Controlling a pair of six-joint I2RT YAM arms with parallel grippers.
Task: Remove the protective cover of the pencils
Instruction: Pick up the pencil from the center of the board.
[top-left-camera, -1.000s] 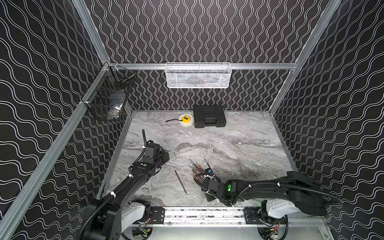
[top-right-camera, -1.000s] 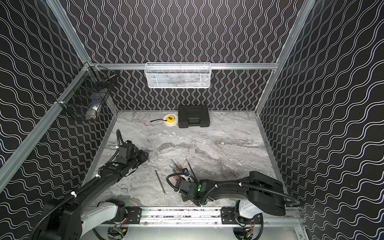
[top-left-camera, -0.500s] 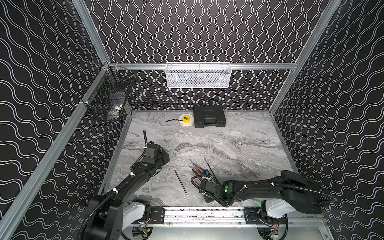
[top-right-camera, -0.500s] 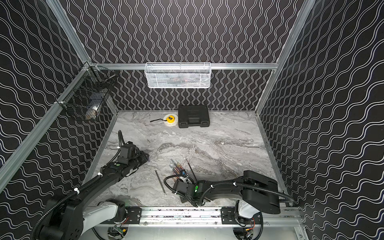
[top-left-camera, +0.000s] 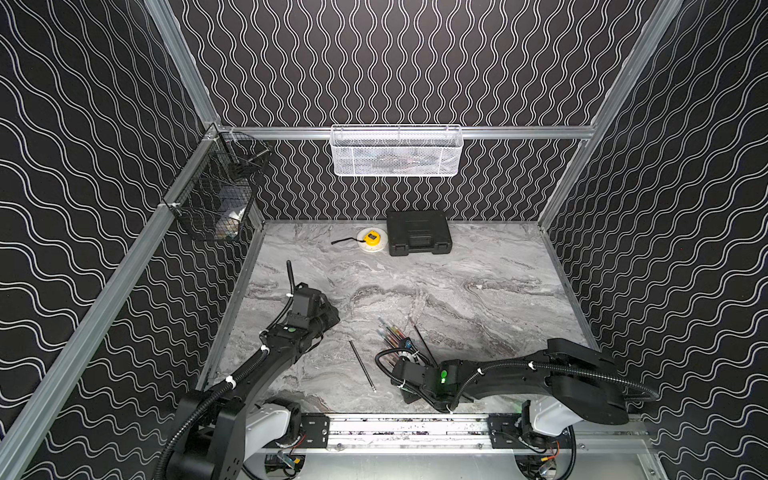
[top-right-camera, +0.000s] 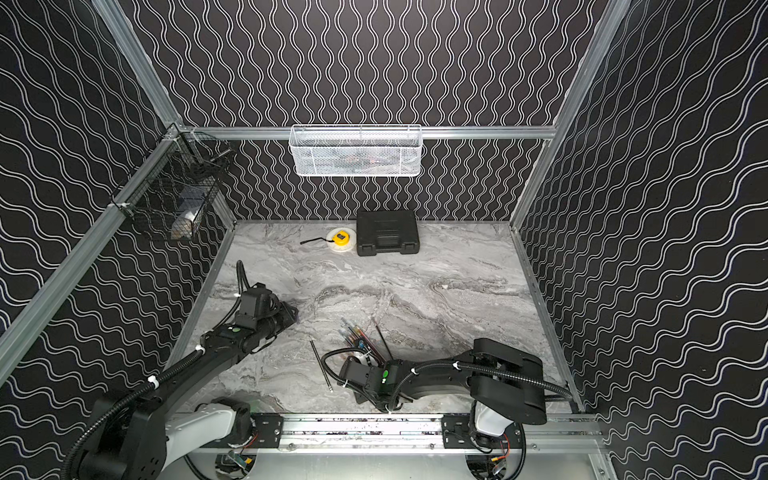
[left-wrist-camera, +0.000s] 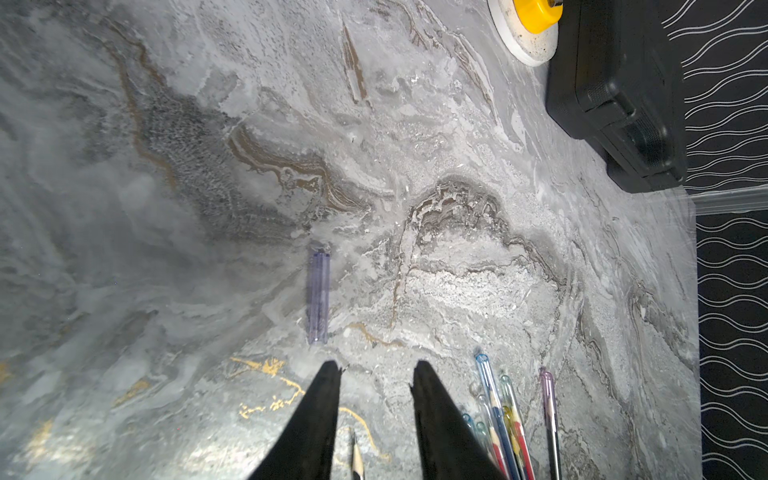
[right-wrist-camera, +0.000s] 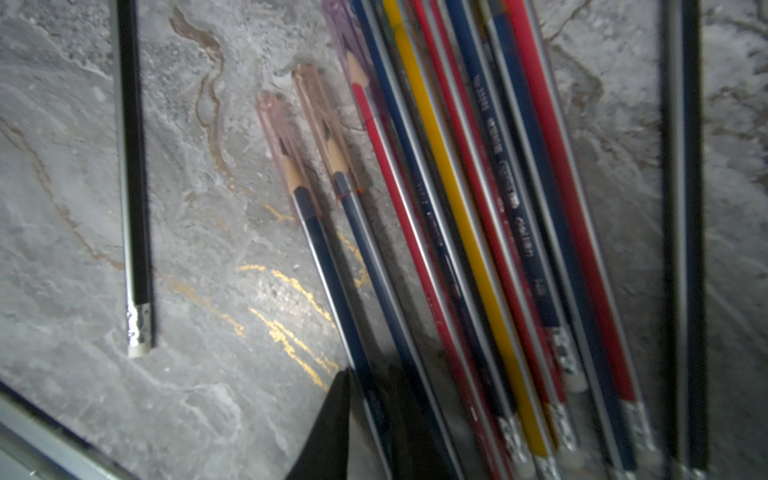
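Marble worktop (top-left-camera: 457, 291) | case (top-left-camera: 419, 232), tape measure (top-left-camera: 371, 240) upper centre | left end effector (left-wrist-camera: 375, 365) open, empty | right end effector (right-wrist-camera: 370, 382) astride a pencil (right-wrist-camera: 330, 282), grip unclear

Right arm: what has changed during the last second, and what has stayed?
The right arm slid slightly toward the robot's left, so its pincer now straddles a dark blue pencil near its eraser end; a firm grip cannot be confirmed. The left arm, the bunch of pencils and the lone pencil stayed in place.
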